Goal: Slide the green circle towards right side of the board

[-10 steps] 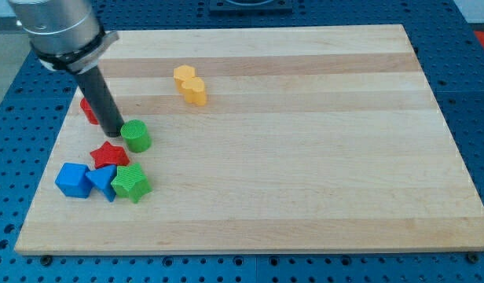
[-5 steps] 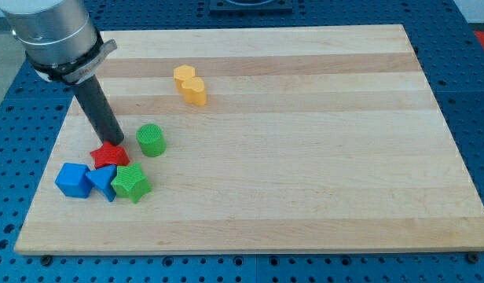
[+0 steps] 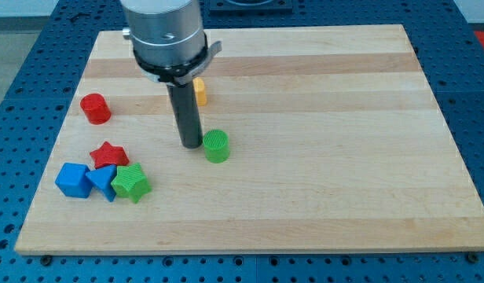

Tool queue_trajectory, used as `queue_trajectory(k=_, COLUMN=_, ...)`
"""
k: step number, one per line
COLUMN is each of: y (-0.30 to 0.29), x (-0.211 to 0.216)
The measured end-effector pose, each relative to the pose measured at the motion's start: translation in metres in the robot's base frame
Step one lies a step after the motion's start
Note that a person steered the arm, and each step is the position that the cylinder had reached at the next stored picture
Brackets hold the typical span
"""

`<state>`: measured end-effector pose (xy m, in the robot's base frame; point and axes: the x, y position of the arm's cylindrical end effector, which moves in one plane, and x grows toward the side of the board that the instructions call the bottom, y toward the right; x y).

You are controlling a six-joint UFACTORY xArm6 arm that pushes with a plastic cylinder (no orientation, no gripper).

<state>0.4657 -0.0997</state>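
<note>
Green circle: sat upright on the board, just to the view's right of my tip and a touch lower; whether the two touched could not be told.
My tip: plain rod end, no jaws to spread or press together, pinching nothing; stood on the board left of centre, beside the green circle's left edge.
Rod: dark, near upright, rising from the tip to the grey arm housing at the view's top.
Yellow block: above the tip toward the view's top, mostly hidden behind the rod; only its right edge showed, shape not readable.
Red cylinder: well to the view's left of the tip and somewhat higher, standing alone.
Red star: left of the tip and slightly lower, at the top of a cluster.
Blue cube: far left and below the tip, leftmost of the cluster.
Second blue block: between the blue cube and the green star, touching both as far as seen; shape unclear.
Green star: left of and below the tip, nearest to it of the cluster.
Board: pale wood, on a blue perforated table.
</note>
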Motion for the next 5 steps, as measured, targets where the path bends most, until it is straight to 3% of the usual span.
queue_trajectory(k=2, y=0.005, x=0.015)
queue_trajectory(k=4, y=0.09, x=0.012)
queue_trajectory(k=5, y=0.103, x=0.012)
